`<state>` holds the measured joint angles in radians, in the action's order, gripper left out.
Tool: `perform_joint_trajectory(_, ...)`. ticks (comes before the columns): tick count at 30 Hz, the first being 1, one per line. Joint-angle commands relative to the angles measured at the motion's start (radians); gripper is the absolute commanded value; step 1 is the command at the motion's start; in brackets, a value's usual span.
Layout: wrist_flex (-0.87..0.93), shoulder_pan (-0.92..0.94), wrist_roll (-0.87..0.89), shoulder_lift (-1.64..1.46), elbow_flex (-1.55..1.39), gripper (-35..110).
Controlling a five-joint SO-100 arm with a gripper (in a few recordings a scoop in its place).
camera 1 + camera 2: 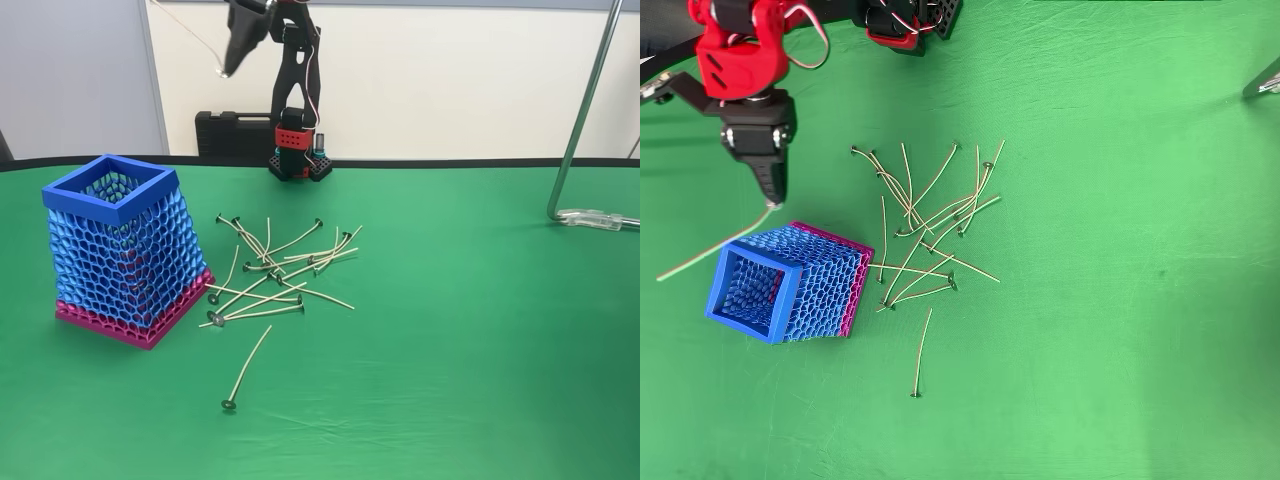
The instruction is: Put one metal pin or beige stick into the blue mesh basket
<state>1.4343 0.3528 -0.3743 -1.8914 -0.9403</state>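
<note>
We saw the fingers (771,200) closed on one beige stick (715,243), held in the air beside the blue mesh basket (753,293) that stood on the green tabletop (1120,300), other sticks (935,225) scattered just beside it.

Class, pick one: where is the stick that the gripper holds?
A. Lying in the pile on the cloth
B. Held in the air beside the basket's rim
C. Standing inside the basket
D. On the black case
B: in the overhead view the gripper clamps one beige stick, which slants past the blue mesh basket rim, not inside it.
</note>
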Motion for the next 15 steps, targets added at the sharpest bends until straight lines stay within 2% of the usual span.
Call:
perform_joint_trajectory(1,-0.026,0.052,-0.008,0.044,0.112,1)
perform_joint_trajectory(15,-0.066,0.215,-0.02,0.316,0.385,1)
